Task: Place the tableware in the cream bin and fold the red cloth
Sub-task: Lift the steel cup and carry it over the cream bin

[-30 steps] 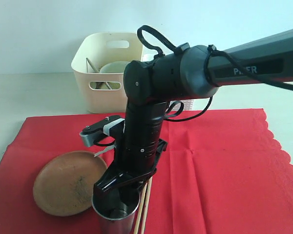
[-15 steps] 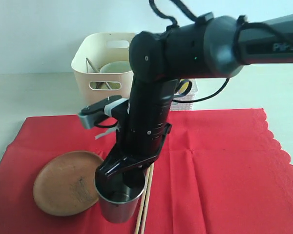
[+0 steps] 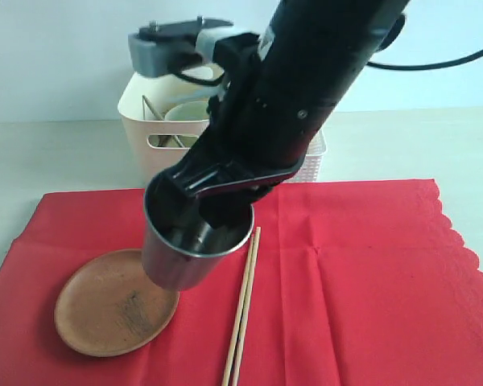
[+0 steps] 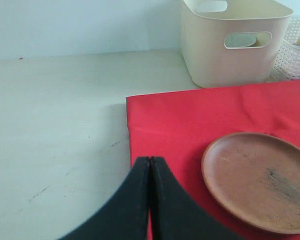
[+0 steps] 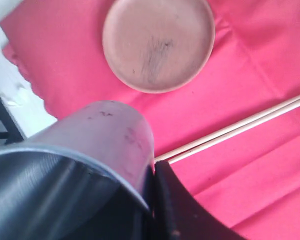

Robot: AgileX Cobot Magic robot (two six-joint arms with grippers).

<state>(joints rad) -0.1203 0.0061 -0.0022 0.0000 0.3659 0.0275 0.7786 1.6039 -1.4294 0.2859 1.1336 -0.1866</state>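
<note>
right pincer gripping steel cup, over red cloth

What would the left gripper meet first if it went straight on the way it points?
Most likely the red cloth, between its edge and the brown plate, if the left gripper tilts down; if level, the way looks free. Depth is unclear.

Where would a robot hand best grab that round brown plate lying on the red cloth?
Likely the brown plate by its upturned rim, pinched from above: it lies flat and shallow, so only that thin lip offers a hold.
</note>
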